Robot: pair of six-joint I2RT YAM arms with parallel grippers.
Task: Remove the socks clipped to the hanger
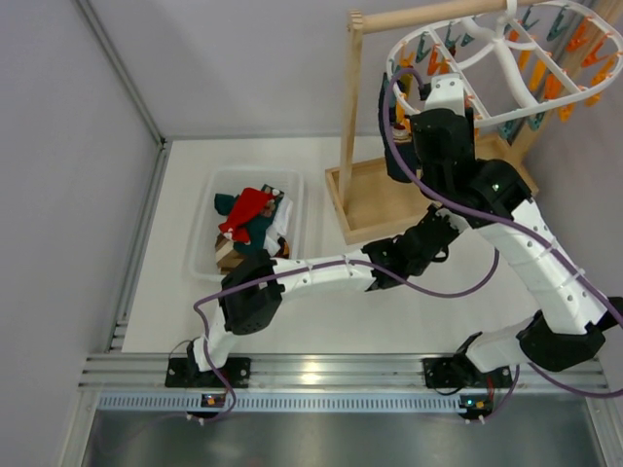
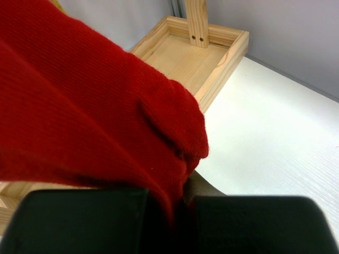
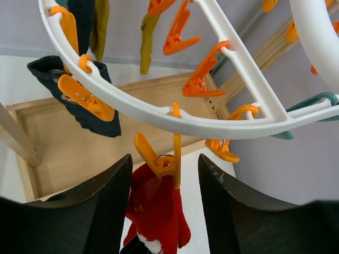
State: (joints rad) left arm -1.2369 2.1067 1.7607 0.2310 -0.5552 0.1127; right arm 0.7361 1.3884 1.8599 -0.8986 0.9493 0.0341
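hanging from an orange clothespin on the white hanger, the red sock is at lower middle of the right wrist view, between the spread fingers of the right gripper. the left gripper has its fingers pressed together, pinching this sock.

Red sock cropped at bottom edge; hanger rim cropped at top and right edges.

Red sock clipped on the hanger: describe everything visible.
The red sock is soft ribbed knit with a white cuff at its lower end. It hangs limp from an orange clothespin on the hanger rim, between the open fingers of the right gripper. The left gripper is shut on red knit, likely this sock's lower part.
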